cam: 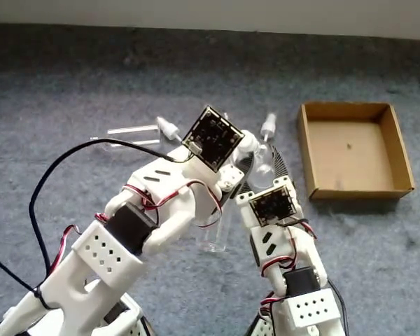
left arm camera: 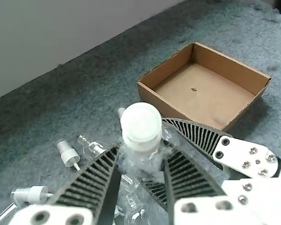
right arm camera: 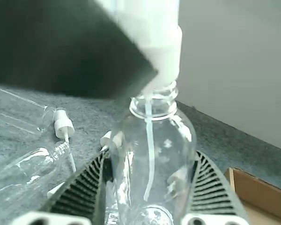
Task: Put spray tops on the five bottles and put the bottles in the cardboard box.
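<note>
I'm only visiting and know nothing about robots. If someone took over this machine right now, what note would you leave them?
Left claw: shut on a spray top, held at the bottle's neck.
Right claw: shut on a clear bottle, upright.
The top's tube is inside the bottle, but the top does not look seated on the neck yet.
Cardboard box: nothing in it.
Loose spray tops and lying bottles are on the grey carpet.
Done: no bottle boxed.
Left: seat this top, box the bottle, then do the others.

left gripper clamps spray top | cardboard box just beyond
</note>
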`<state>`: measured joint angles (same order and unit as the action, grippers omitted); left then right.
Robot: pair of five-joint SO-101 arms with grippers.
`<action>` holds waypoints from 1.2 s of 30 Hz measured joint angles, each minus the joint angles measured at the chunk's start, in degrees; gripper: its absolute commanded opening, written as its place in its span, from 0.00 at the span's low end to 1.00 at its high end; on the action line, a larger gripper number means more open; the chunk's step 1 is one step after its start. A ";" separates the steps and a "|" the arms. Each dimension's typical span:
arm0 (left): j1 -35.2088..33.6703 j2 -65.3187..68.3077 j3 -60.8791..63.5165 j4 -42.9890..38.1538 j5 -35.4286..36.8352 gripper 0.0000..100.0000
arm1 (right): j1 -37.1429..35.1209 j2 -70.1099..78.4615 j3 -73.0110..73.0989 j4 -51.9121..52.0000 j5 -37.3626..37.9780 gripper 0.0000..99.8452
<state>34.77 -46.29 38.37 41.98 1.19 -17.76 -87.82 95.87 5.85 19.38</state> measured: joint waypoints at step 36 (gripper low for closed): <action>-2.37 -6.59 1.85 10.90 -0.09 0.01 | 0.70 0.00 0.00 0.00 -7.12 0.11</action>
<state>32.40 -52.88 40.22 52.88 1.10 -17.05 -87.82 95.87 5.85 12.26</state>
